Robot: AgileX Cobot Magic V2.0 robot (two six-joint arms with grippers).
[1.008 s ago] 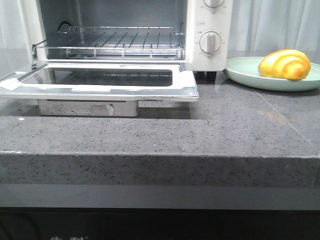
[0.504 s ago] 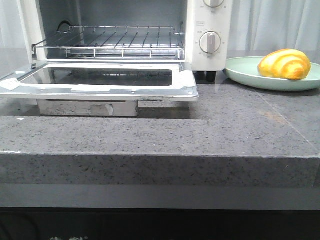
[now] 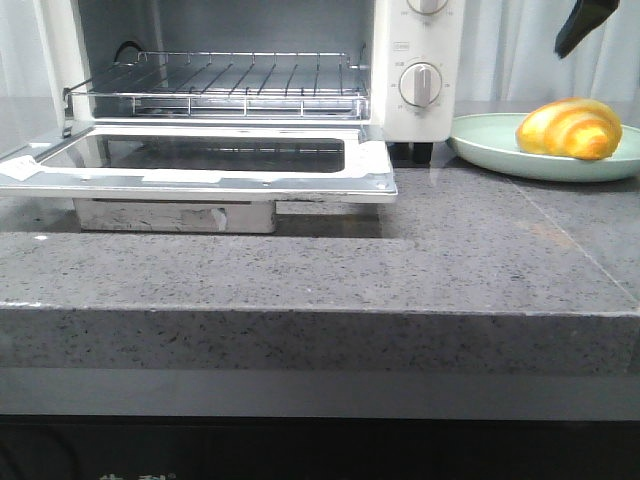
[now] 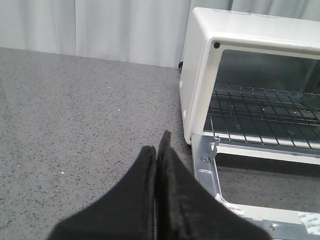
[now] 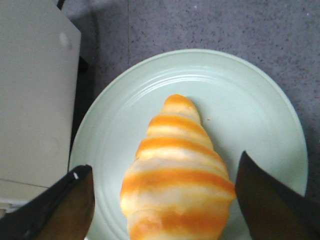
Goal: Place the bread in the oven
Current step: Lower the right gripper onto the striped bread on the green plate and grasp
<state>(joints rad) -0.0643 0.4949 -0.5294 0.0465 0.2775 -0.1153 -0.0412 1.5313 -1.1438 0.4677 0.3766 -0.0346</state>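
The bread [image 3: 570,128], a glossy yellow roll with orange stripes, lies on a pale green plate [image 3: 500,152] at the right, next to the oven [image 3: 225,90]. The oven's glass door [image 3: 200,160] lies open and flat, and its wire rack [image 3: 235,85] is bare. My right gripper [image 5: 165,200] is open, hanging above the bread [image 5: 177,175] with one finger on each side and not touching it; only a dark fingertip [image 3: 583,22] shows in the front view. My left gripper [image 4: 157,150] is shut and empty, over the counter left of the oven [image 4: 250,75].
The grey speckled counter [image 3: 450,270] has a front edge near the camera. The oven knobs [image 3: 420,85] face forward, just left of the plate. A white curtain [image 4: 100,25] hangs behind the counter.
My right gripper's fingertip has come into the front view at the top right, above the bread. The bread, plate and oven have not moved.
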